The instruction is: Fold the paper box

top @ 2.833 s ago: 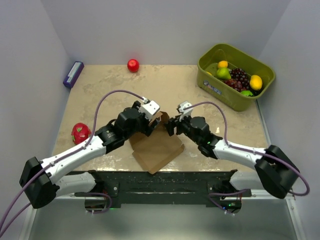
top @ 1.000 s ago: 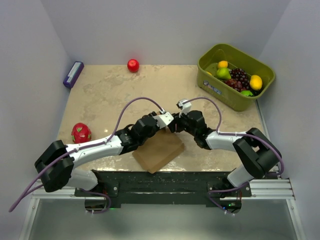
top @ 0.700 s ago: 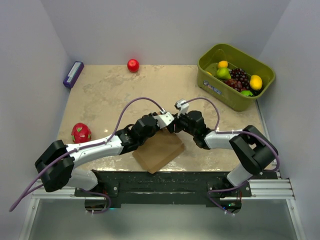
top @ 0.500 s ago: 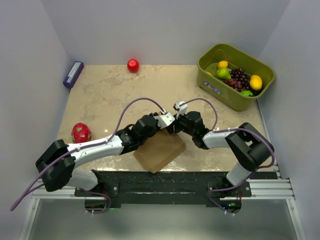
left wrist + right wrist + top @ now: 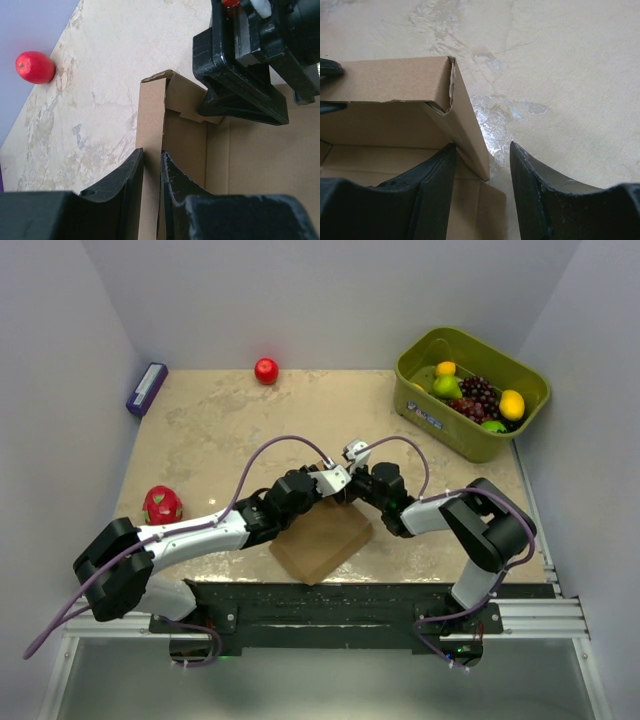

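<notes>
Beige marbled tabletop (image 5: 200, 430), hemmed by pale grey walls (image 5: 330, 300): the plain brown cardboard paper box (image 5: 320, 540) lies near the front edge, about midway between the two arm bases, its flat base on the surface and part of its far side folded upright. Both arms reach in to that far corner, their tips just beside each other. The left gripper (image 5: 151, 157) is clenched on one upright, doubled-over wall of the box, a black finger pressed to each face of the cardboard. The right gripper (image 5: 481, 146) straddles the adjoining wall just beside the raised corner, one finger inside the box and the other outside over the bare table; its jaws stand apart, with a visible gap between the outer finger and the cardboard, so nothing is clamped. The corner's top edge shows a small ragged tear. Well apart from the box, a red round fruit (image 5: 266, 371) sits at the far edge, a pink dragon fruit (image 5: 160, 505) at the left, a purple rectangular block (image 5: 147, 388) against the left wall, and an olive-green plastic bin (image 5: 455, 432) of mixed fruit at the far right.
</notes>
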Available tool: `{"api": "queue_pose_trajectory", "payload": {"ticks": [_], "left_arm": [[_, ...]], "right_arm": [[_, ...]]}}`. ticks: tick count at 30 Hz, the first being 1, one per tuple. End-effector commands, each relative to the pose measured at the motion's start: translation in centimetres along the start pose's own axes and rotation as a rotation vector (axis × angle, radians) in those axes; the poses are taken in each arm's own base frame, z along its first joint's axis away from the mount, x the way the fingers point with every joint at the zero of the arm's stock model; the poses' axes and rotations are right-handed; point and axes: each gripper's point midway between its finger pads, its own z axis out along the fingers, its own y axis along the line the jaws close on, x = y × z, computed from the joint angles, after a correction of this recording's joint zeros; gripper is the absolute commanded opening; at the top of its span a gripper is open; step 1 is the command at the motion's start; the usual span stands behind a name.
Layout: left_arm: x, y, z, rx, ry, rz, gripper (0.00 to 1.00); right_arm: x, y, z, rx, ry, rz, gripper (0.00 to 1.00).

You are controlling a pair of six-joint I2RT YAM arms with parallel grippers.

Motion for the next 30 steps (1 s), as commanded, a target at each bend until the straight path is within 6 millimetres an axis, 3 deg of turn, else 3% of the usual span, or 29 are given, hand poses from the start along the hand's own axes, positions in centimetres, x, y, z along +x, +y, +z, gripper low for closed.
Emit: {"api": "queue_pose_trajectory", "payload": {"ticks": [1,4,18,19,24,28,30], "left_arm": [[2.9,-3.3,0.1,0.128,0.071,0.030,0.23],[2.9,-3.3,0.0,0.129,0.069,0.030,0.22],[2.7,-3.5,0.1,0.135,0.065,0.023,0.22],[2.8,-3.5,0.1,0.136,0.067,0.019,0.22],[2.0,-3.3,0.1,0.132,0.048,-0.023,0.22],[0.9,-2.5,-0.2,0.099,0.020,-0.057,0.39],[0.1,-1.7,-0.6,0.076,-0.006,-0.075,0.52]], "right_arm": [[-5.0,0.4,1.1,-0.045,-0.171,-0.085,0.47],[-5.4,0.7,1.4,-0.076,-0.187,-0.091,0.44],[-4.1,0.5,2.3,-0.076,-0.117,-0.060,0.09],[-4.0,0.4,2.3,-0.067,-0.113,-0.054,0.00],[-3.2,-1.1,1.3,0.029,-0.101,-0.031,0.00],[-2.5,-1.6,0.6,0.074,-0.064,0.002,0.00],[-2.0,-1.6,-0.1,0.082,-0.033,0.022,0.00]]}}
